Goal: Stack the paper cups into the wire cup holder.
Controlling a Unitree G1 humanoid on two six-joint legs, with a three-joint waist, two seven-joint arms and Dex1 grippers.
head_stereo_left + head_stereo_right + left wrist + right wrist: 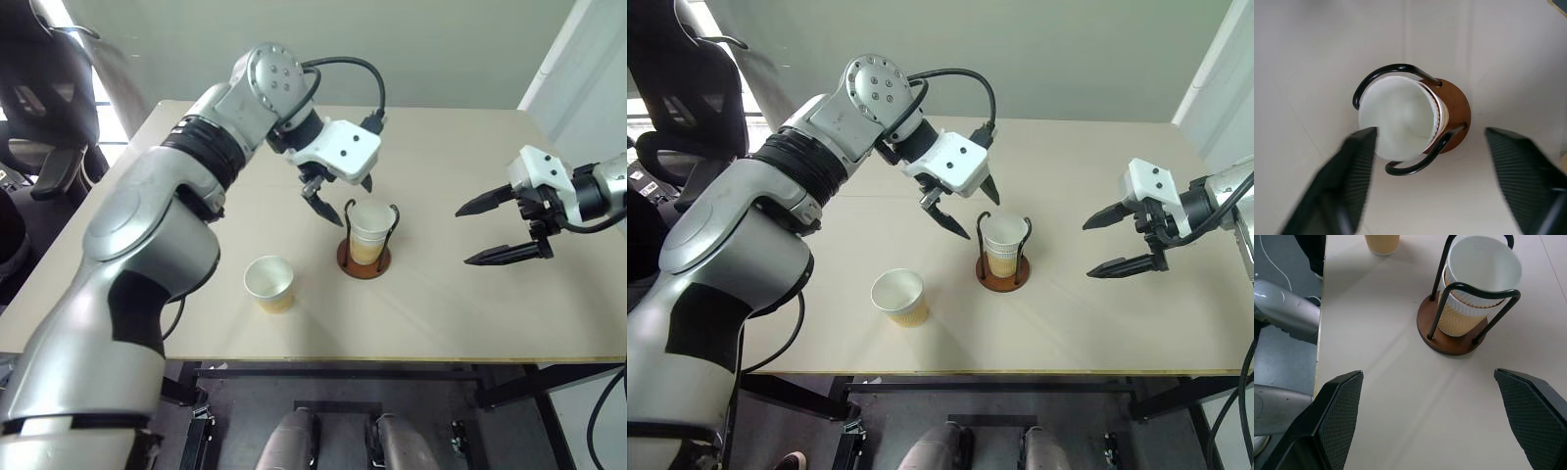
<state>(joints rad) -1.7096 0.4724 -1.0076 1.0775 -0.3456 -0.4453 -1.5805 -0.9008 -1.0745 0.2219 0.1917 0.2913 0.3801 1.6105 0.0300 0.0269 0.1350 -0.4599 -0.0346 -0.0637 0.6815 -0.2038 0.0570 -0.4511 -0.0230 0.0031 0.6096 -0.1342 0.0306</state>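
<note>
Left pincer (339, 203): wide, empty, above the stacked paper cups (370, 232) in the wire cup holder (363, 258).
Right pincer (500, 230): wide, empty.
Next: we lift straight, then fetch the loose cup (269, 283).

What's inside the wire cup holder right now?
Two nested paper cups stand upright between the wire cup holder's loops. The top cup looks empty; the lower cup's inside is covered.

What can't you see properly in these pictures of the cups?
- Cups in the wire cup holder: right wrist view shows two nested rims; any more are hidden beneath the top cup.
- Loose paper cup: cut off by that view's edge.
- Holder's base: in the left wrist view, mostly covered by the cups.
- Left gripper: both fingers blurred there.
</note>
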